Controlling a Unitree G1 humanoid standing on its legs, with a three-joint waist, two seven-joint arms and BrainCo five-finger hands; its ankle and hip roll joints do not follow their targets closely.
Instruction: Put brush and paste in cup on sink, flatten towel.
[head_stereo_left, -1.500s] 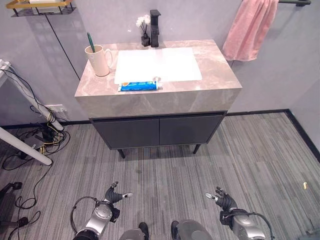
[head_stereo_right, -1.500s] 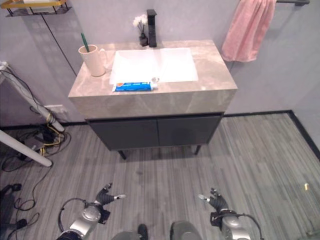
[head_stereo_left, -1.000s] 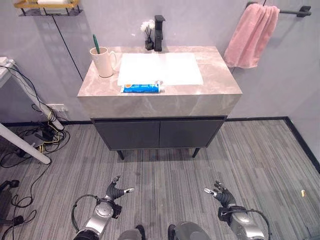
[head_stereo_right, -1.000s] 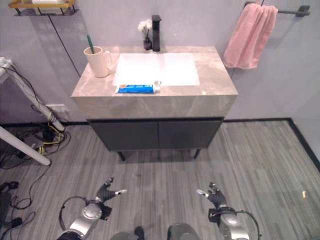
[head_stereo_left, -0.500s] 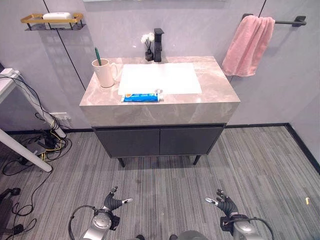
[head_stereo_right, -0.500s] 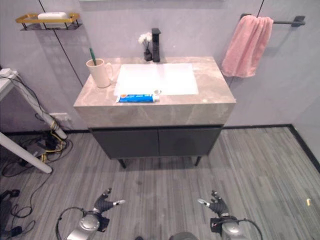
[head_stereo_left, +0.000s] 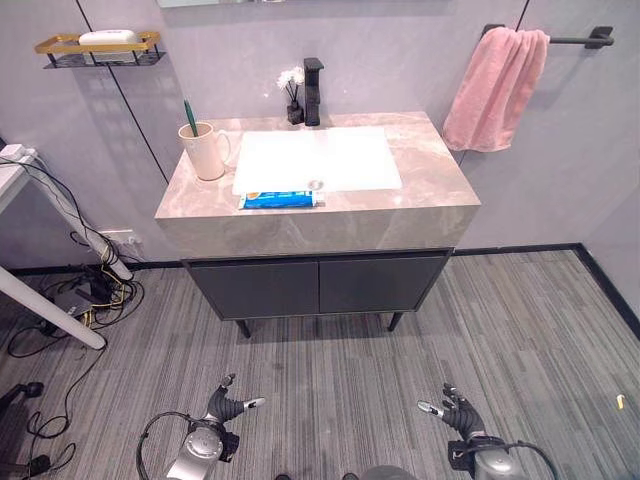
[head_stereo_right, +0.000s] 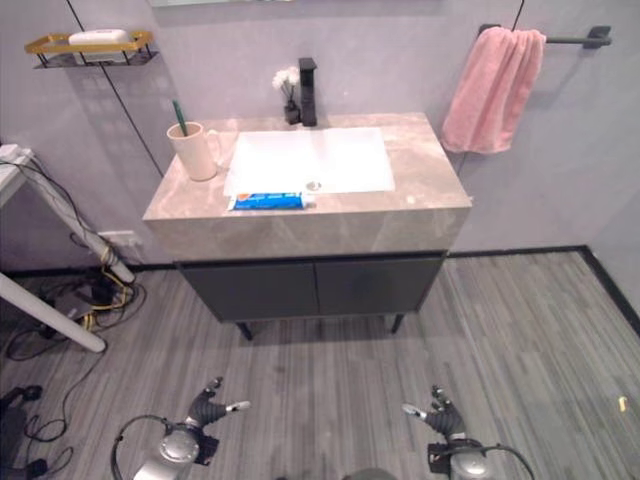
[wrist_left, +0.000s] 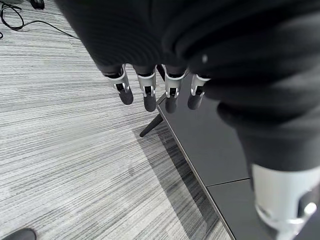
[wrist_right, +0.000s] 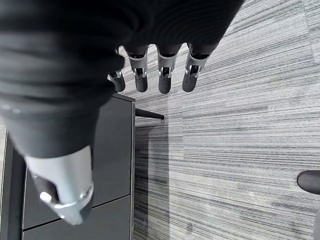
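Green toothbrush (head_stereo_left: 189, 117) stands in beige cup (head_stereo_left: 207, 152), far left of marble worktop (head_stereo_left: 430, 170) | blue toothpaste tube (head_stereo_left: 280, 200) lies at near edge | pink towel (head_stereo_left: 495, 90) hangs bunched, far right | left robot hand (head_stereo_left: 228, 405), right robot hand (head_stereo_left: 453, 413): low over floor, fingers relaxed, empty

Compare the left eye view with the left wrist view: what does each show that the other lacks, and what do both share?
The left eye view alone has the sink top with the cup holding a green brush, the blue paste tube lying at the basin's front edge, and the pink towel bunched on its rail. The left wrist view alone gives the left hand from very close, fingers straight, holding nothing. Both share that hand, the dark cabinet and the striped grey floor.
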